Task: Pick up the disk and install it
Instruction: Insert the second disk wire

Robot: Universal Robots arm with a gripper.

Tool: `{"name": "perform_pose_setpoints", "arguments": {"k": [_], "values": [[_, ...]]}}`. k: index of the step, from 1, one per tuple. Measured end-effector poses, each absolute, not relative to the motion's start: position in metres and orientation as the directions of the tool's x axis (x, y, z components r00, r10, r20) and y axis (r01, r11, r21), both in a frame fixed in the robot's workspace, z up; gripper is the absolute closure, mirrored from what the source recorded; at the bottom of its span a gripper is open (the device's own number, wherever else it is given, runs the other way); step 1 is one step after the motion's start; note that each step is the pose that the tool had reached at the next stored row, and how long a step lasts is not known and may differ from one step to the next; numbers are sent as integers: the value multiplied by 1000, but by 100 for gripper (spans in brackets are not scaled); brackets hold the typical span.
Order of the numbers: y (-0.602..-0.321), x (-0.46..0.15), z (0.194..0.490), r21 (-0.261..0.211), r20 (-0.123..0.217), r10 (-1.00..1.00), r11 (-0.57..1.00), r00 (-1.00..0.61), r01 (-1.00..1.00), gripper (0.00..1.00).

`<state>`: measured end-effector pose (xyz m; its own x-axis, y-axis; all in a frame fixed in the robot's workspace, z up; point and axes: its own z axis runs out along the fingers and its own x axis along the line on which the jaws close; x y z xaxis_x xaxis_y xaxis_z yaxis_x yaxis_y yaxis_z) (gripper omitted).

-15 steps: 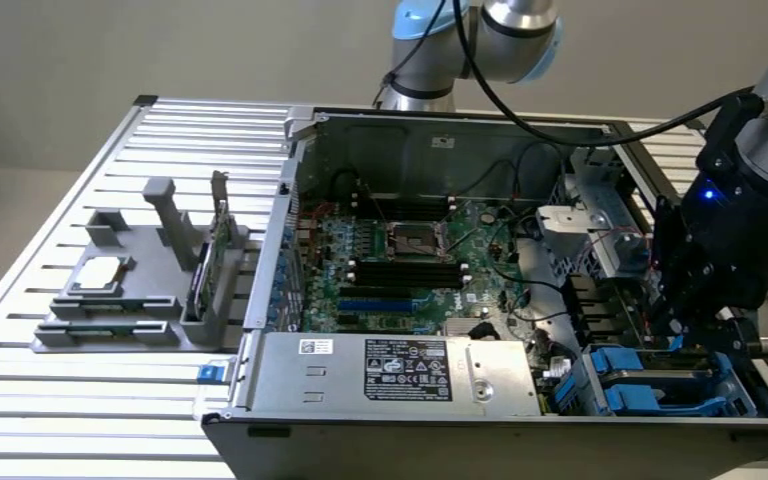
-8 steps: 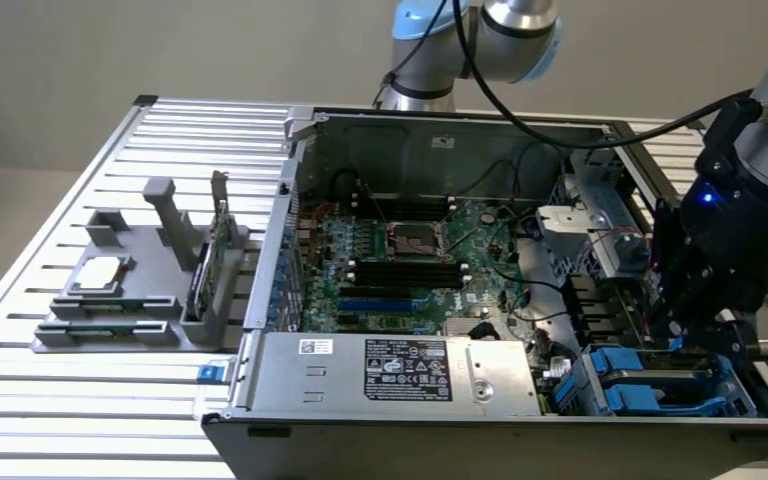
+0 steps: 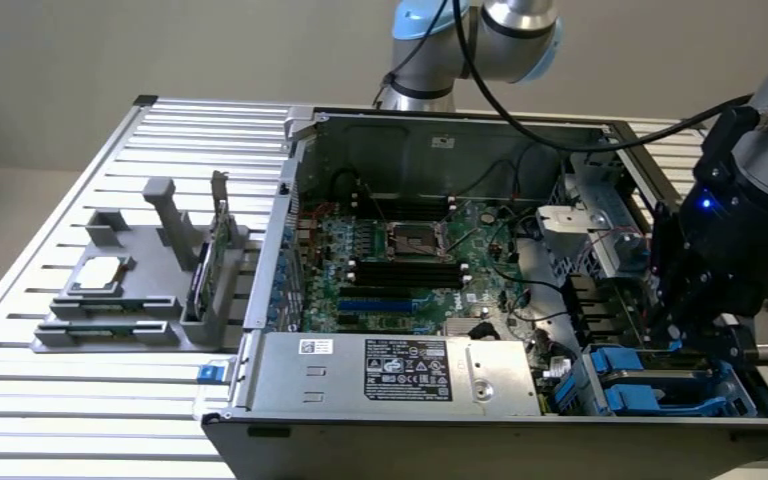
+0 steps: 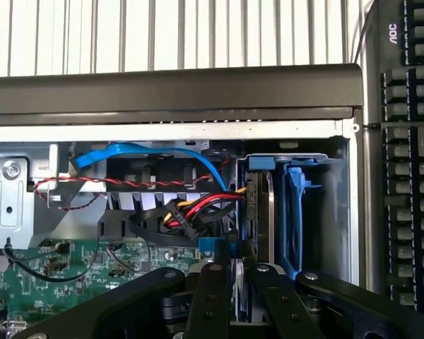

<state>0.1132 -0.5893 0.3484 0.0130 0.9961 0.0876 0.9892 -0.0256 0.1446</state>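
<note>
Exterior view, from its left to its right: a grey holder (image 3: 157, 290) on the slatted table (image 3: 37, 400) carries a small square chip (image 3: 100, 273) and a green card (image 3: 201, 270); then the open computer case (image 3: 398, 420) with its motherboard (image 3: 398, 260); then, at the case's near corner on the exterior view's right, the blue drive bay (image 3: 638, 385), with the dark end effector (image 3: 684, 335) reaching down into it. In the wrist view the end effector (image 4: 234, 272) is empty, clear of the disk (image 4: 258, 205), which stands on edge, blue rails beside it, low in the bay (whether fully seated I cannot tell). Red, yellow and black cables (image 4: 198, 212) and a blue data cable (image 4: 162, 154) lie just beside the slot; a skewed disk could jam on the bay's guides or pinch those wires. The arm comes in from behind the case and hangs its wrist nearly vertical over the bay.
</note>
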Motion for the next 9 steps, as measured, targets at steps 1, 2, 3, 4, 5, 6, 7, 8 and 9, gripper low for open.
{"name": "perform_pose_setpoints", "arguments": {"k": [1,2,3,4,5,6,7,8,9], "values": [[-590,113,348,145,88,996,-26,13,989,84],[-590,113,348,145,88,996,-26,13,989,84],[-591,113,347,145,87,996,-26,13,989,84],[-591,113,347,145,88,996,-26,13,989,84],[-592,113,347,145,87,996,-26,14,989,84],[-592,114,346,145,88,996,-27,14,989,84],[-593,114,346,145,87,996,-27,14,989,84],[-593,114,346,145,88,996,-27,15,989,84],[-594,114,346,145,87,996,-28,15,989,84]]}}
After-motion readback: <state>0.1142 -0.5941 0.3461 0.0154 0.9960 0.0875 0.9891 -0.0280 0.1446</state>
